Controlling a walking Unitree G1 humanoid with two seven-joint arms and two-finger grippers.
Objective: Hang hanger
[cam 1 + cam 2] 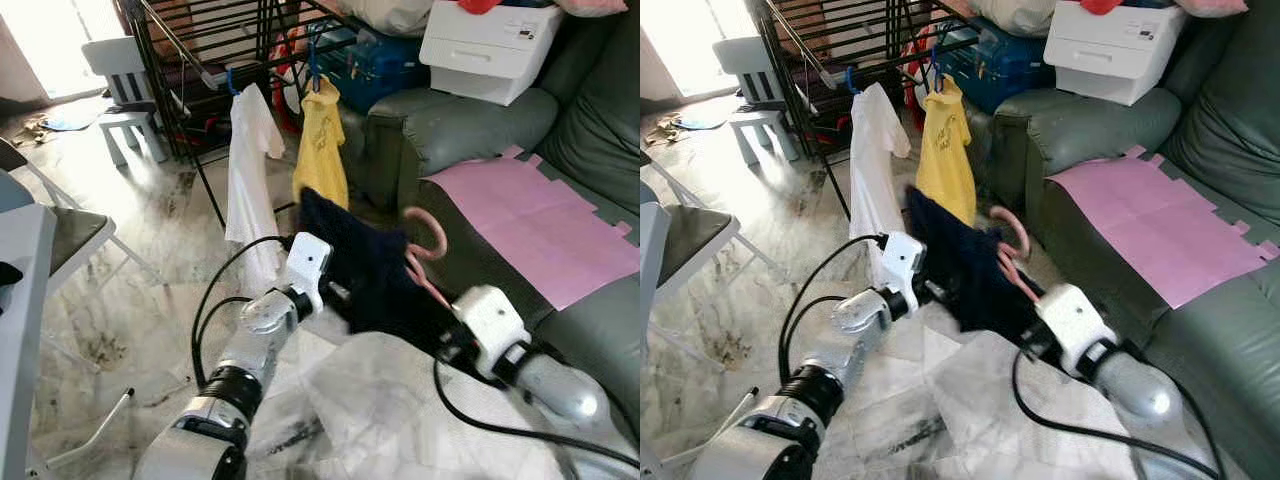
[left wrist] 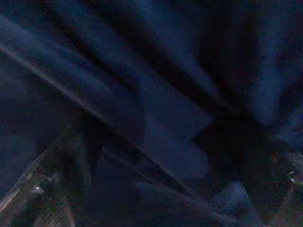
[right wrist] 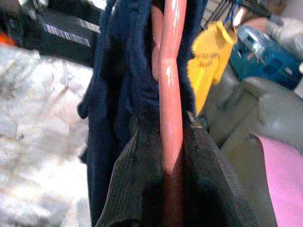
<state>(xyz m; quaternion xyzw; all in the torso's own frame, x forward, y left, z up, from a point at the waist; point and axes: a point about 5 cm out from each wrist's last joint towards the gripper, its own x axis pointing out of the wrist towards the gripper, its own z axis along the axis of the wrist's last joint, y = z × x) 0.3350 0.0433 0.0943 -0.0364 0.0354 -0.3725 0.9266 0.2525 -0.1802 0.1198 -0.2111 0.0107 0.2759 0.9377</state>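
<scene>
We see the pink hanger (image 3: 170, 109) clamped between the right gripper's (image 3: 171, 189) two black fingers (image 3: 213, 189), its hook rising beyond their tips. A navy garment (image 1: 365, 265) drapes from it, just ahead of the left gripper (image 1: 325, 290), whose fingers the cloth hides, so we cannot tell their state. Beyond the fingers, a yellow shirt (image 1: 320, 150) and white shirt (image 1: 250, 170) hang on the drying rack (image 1: 200, 60).

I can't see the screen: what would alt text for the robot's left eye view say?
One of two silver robot arms holds a dark navy garment on a pink hanger in front of a black drying rack, where a white shirt and a yellow shirt already hang. A green sofa with a pink sheet stands on the right.
</scene>
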